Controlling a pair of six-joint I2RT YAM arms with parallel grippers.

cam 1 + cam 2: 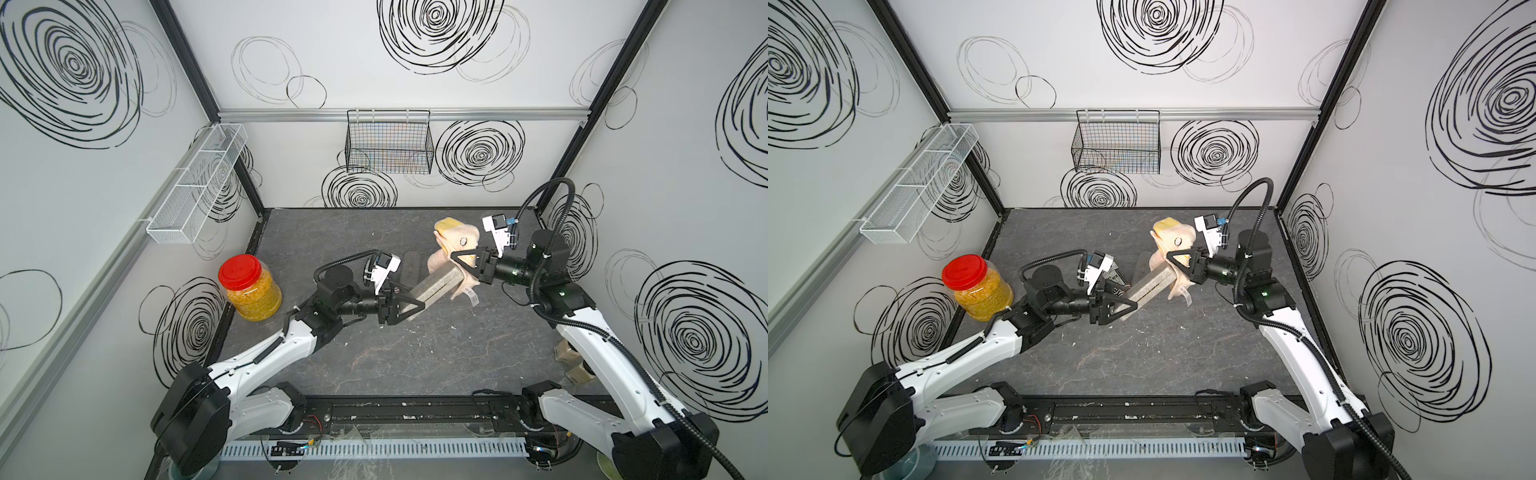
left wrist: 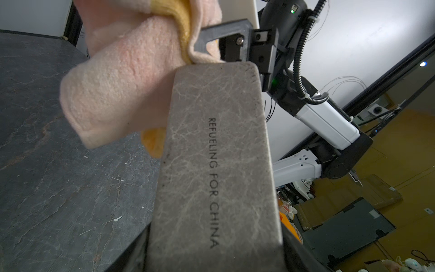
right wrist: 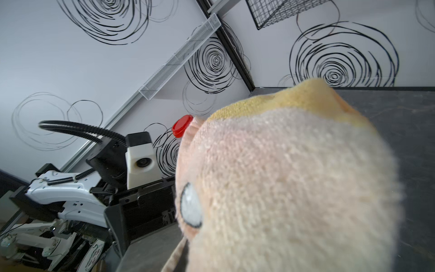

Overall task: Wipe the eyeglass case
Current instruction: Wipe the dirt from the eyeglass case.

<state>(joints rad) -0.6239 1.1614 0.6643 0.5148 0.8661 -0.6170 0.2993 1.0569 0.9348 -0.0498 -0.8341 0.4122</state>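
in a top view, the case (image 1: 439, 286) is held aslant over the table (image 1: 415, 353), pinched by the left gripper (image 1: 419, 306); cloth (image 1: 457, 237) is clamped in the right gripper (image 1: 457, 259); a jar (image 1: 253, 293) is filled with yellow grains. left wrist: cloth is pressed to the case's end. right wrist: cloth, close up.

The eyeglass case (image 2: 216, 164) is grey, veined pale, with black lettering. The cloth (image 2: 113, 94) is soft pink with yellow patches. The jar (image 1: 255, 297) shows yellow under a red lid (image 1: 240, 271). Dark marbled grey desk (image 1: 415, 357); white walls (image 1: 332, 50), black swirls.
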